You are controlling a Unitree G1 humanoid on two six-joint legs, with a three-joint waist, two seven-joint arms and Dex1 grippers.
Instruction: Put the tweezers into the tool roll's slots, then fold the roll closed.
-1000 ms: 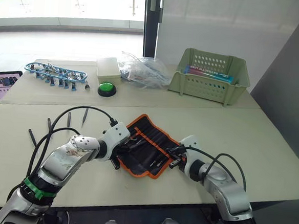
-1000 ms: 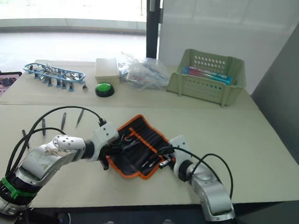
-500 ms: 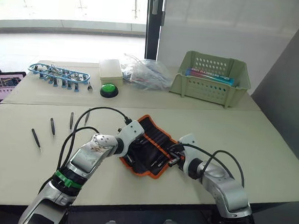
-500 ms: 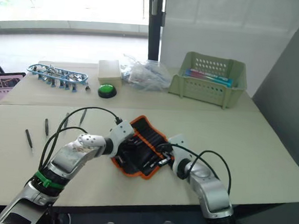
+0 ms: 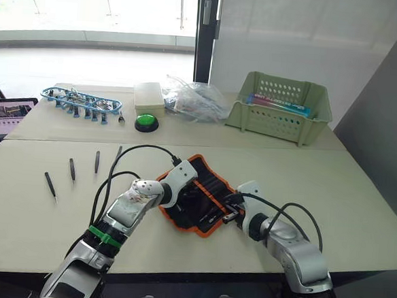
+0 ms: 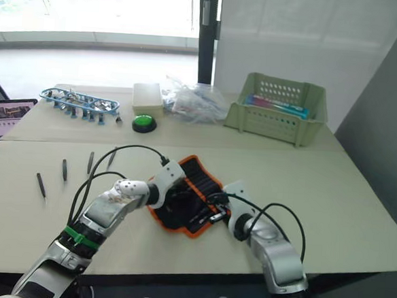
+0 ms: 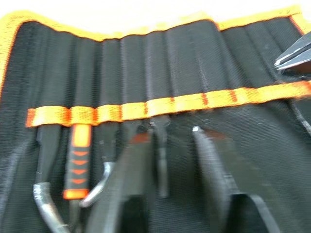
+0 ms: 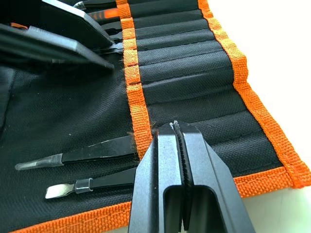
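Observation:
The tool roll (image 5: 211, 182) lies open on the near table, black with orange trim. My left gripper (image 5: 184, 193) hovers low over its left half, open, with a slim dark tool lying between the fingers (image 7: 133, 184) under the orange stripe (image 7: 146, 108). I cannot tell whether it is one of the tweezers. My right gripper (image 8: 176, 127) is shut, its tip resting against the orange stripe at the roll's right end. Two flat-tipped tools (image 8: 82, 154) sit in slots (image 8: 184, 53) beside it. Several black tweezers (image 5: 72, 169) lie loose on the table to the far left.
On the far table stand a pale green basket (image 5: 280, 108), a crumpled plastic bag (image 5: 196, 101), a white box (image 5: 149, 95), a green button (image 5: 144, 121) and a blue-framed tool rack (image 5: 82, 102). A screen (image 5: 7, 114) sits at the left edge. Black cables loop over my left arm.
The camera has shifted. My left gripper has moved from the roll's left edge further in over the slots. The right gripper stays at the roll's right end.

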